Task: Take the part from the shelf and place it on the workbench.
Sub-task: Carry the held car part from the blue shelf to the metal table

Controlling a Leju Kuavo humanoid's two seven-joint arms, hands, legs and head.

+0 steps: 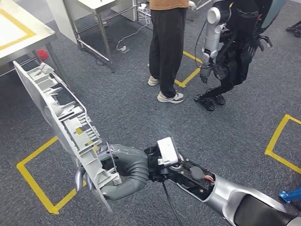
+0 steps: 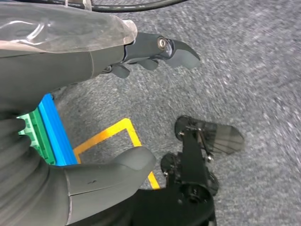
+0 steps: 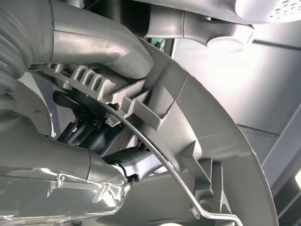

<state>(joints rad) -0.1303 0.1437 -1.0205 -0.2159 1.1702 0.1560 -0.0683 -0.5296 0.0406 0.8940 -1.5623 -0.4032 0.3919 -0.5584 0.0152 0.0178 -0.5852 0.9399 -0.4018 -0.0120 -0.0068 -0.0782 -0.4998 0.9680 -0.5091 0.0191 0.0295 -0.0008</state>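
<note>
R hand (image 1: 119, 172) is grasping the part (image 1: 60, 117) by its near end, long grey molding sticking out tilted over the carpet. L hand (image 2: 106, 113) is hanging released, fingers apart. Workbench (image 1: 21, 33) is sitting ahead-left; I'd keep grip firm, swinging slowly, watching the person (image 1: 167, 47).

We are seeing the part (image 1: 58, 120) being carried over the carpet.

It is showing as a long grey moulded plastic panel, ribbed and slotted on its upper face, with a thin wire clip near its lower end. It is tilting up and away from the right hand (image 1: 120, 172), which is gripping that lower end. Its far tip is reaching toward the table (image 1: 21, 28) corner.
</note>
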